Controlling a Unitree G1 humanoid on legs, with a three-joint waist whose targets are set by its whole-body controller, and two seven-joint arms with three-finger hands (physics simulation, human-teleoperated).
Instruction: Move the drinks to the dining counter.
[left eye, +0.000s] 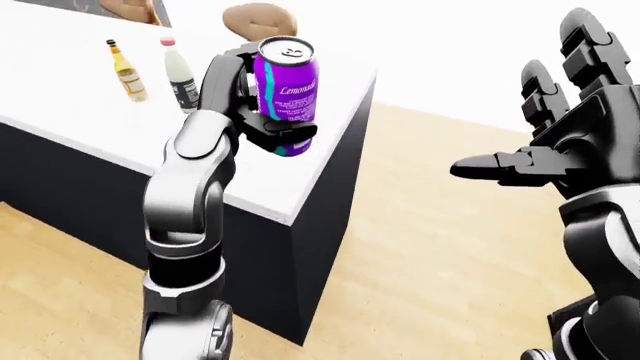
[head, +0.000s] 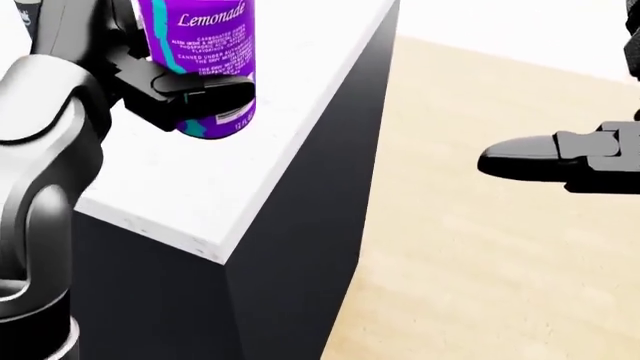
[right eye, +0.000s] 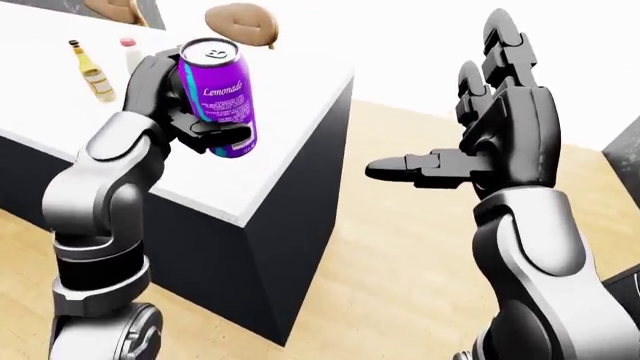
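Note:
A purple lemonade can (left eye: 286, 94) stands upright in my left hand (left eye: 270, 129), whose fingers close round its lower half above the white counter top (left eye: 80, 112). The can's label shows large in the head view (head: 200, 52). Whether the can's base touches the counter top I cannot tell. My right hand (right eye: 490, 142) is raised over the wooden floor at the right, fingers spread, thumb pointing left, holding nothing. On the counter's left part stand a yellow bottle (left eye: 126, 72) and a white bottle with a pinkish-red cap (left eye: 180, 75).
The counter's dark side panel (left eye: 330, 225) drops to a light wooden floor (left eye: 430, 277) on the right. A brown chair back (right eye: 240, 21) shows past the counter's top edge. A white wall runs along the top right.

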